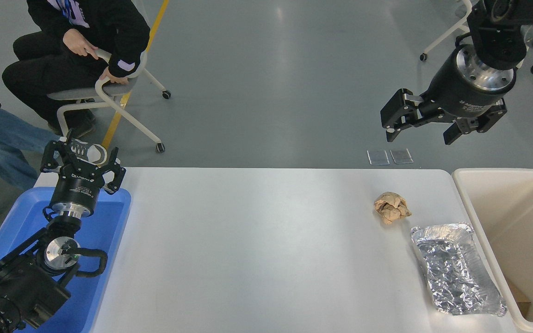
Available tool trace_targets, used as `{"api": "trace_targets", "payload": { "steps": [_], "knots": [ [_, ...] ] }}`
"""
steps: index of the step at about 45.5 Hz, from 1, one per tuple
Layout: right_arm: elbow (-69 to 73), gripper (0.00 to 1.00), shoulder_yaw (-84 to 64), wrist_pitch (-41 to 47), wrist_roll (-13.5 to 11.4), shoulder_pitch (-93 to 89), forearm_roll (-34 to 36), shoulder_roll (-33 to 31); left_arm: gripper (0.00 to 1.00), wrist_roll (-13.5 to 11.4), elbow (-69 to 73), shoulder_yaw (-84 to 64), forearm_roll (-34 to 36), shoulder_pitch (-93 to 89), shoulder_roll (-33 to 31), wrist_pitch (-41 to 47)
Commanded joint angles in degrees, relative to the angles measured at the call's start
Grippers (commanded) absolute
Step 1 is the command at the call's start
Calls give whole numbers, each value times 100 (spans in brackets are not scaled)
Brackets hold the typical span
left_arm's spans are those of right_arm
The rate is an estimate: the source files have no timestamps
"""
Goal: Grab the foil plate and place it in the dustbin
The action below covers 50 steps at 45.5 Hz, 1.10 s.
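Beside the dustbin (488,217), on the white table (257,249), lies the foil plate (456,270), shiny and crinkled, its long side just next to the dustbin's wall; a small brown paper ball (391,208) sits near the plate's far end; high above and beyond the dustbin hangs the right end effector (421,132), its fingers spread wide and holding nothing; far from the dustbin, over a blue tray (109,222), rests the left end effector (83,159), fingers also spread wide; a person (77,46) sits on a chair past the table.
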Motion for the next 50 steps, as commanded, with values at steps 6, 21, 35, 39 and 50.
{"api": "trace_targets", "payload": {
  "steps": [6, 21, 35, 39, 50],
  "knots": [
    [-1, 100, 104, 0, 1, -79, 0, 4, 99, 1, 0, 44, 9, -21, 7, 10],
    [-1, 100, 104, 0, 1, -70, 0, -5, 99, 1, 0, 35, 0, -12, 7, 10],
    [-1, 100, 95, 0, 1, -53, 0, -40, 99, 1, 0, 27, 0, -12, -2, 10],
    [-1, 100, 95, 0, 1, -44, 0, -101, 99, 1, 0, 18, 0, -12, -2, 10],
    [-1, 100, 244, 0, 9, -132, 376, -84, 99, 1, 8, 18, 0, -12, -2, 10]
  ]
}}
